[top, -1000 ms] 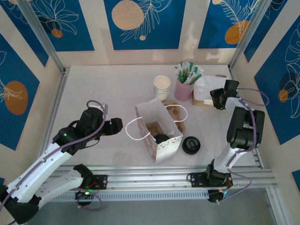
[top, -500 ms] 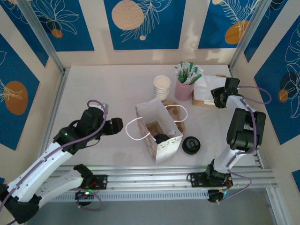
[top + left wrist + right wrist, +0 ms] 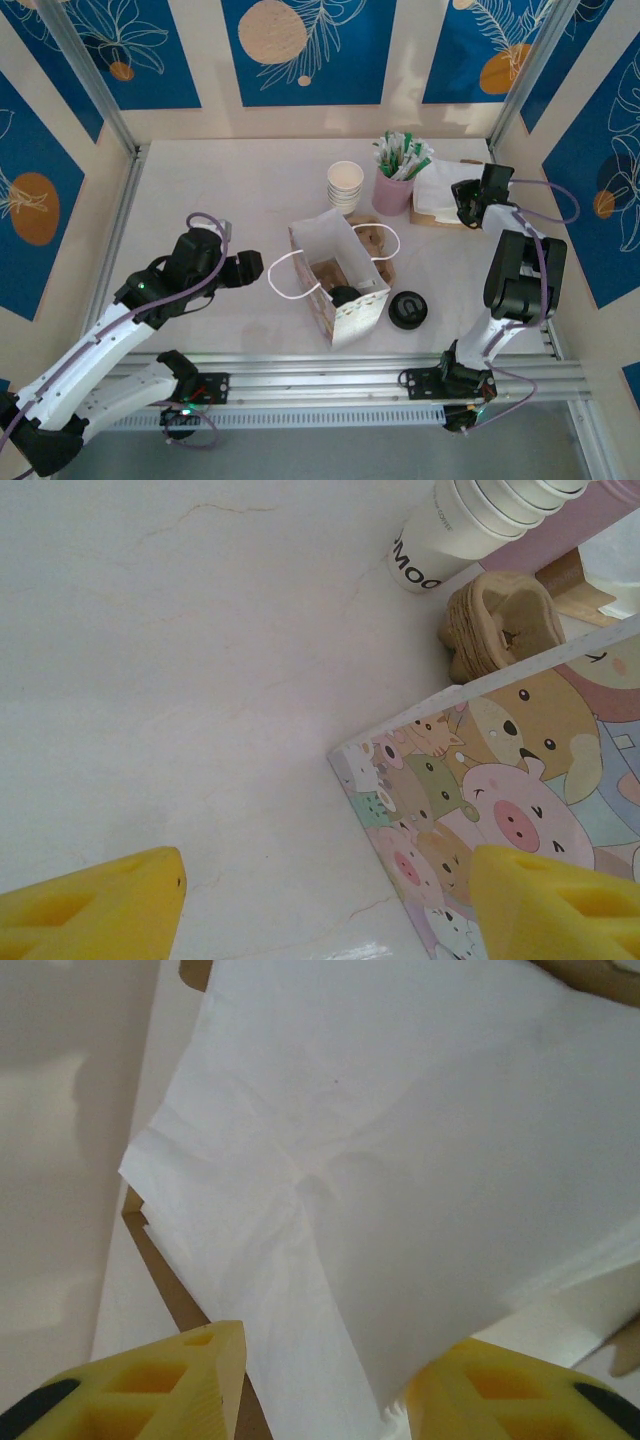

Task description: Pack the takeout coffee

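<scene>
A cartoon-print paper bag [image 3: 352,305] stands open mid-table, with a black-lidded coffee cup [image 3: 344,295] inside it. My left gripper [image 3: 252,268] hangs just left of the bag, open and empty. In the left wrist view its yellow fingers [image 3: 100,900] frame bare table and the bag's printed side [image 3: 500,780]. My right gripper [image 3: 466,203] is at the back right, down on the white napkins [image 3: 436,188]. In the right wrist view it [image 3: 325,1400] is open, its fingers [image 3: 190,1380] on either side of a raised napkin fold [image 3: 330,1220].
A loose black lid [image 3: 408,309] lies right of the bag. Behind the bag sit a brown cup carrier [image 3: 377,240], a stack of white cups [image 3: 345,185] and a pink cup of stirrers [image 3: 393,190]. The napkins rest on a brown tray [image 3: 432,218] by the right wall.
My right gripper has shifted slightly back and right over the napkins. The left arm and the bag have not moved.
</scene>
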`<state>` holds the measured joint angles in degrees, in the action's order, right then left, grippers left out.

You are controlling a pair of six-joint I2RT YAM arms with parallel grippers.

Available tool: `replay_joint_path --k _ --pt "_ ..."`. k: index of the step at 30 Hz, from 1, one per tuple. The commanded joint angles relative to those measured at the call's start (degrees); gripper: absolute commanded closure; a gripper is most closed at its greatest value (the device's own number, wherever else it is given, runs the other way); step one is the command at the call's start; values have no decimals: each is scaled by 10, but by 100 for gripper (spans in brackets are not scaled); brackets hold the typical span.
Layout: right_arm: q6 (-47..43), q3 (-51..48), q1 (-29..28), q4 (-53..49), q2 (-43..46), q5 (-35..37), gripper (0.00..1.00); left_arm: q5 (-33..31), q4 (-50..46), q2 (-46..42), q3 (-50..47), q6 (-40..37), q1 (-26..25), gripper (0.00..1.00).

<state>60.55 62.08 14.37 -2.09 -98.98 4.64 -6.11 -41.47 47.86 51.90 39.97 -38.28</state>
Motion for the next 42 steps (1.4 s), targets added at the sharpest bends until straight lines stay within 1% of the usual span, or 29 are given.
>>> replay_joint_path --k 1,8,11,12,15,16,17,18,19,22,25,30,33,35,39,42 --pt "18 -12 1 34 -19 -10 53 -4 1 0 15 -2 -4 25" --pt "20 -12 -5 16 -24 2 51 -6 -2 -2 18 -1 -4 25" --pt "22 -12 -6 13 -26 3 51 -6 -2 -3 17 -1 -4 25" --pt "22 -11 -7 12 -28 4 53 -7 -2 -3 17 -1 -5 25" --pt "21 -9 -9 18 -33 -4 67 -7 -5 -4 21 -5 -4 25" --pt "20 -10 -9 22 -31 -7 75 -7 -9 -5 25 -9 -4 25" --pt "19 -12 -9 25 -27 -7 81 -10 -16 -5 31 -16 -4 25" --pt "16 -15 -10 30 -19 -5 94 -15 -25 -5 40 -25 -4 25" --pt "12 -15 -10 30 -8 -2 100 -22 -37 -6 51 -35 -4 25" --pt "-23 -13 -11 22 26 3 100 -44 -67 -12 80 -63 -4 25" --pt "-82 -13 -11 14 79 -15 100 -26 -78 -25 103 -112 -4 27" --pt "-202 -35 -3 7 207 -97 100 -25 -125 -42 152 -176 -4 27" --pt "-255 -21 -2 -64 286 -125 100 -25 -151 -50 183 -206 -4 28" --pt "-292 -5 4 -116 333 -168 100 -15 -159 -54 198 -228 -4 28" --pt "-363 28 2 -194 428 -262 100 24 -142 -57 210 -260 -4 28" --pt "-406 54 -8 -240 481 -346 100 72 -108 -48 216 -277 -4 29"
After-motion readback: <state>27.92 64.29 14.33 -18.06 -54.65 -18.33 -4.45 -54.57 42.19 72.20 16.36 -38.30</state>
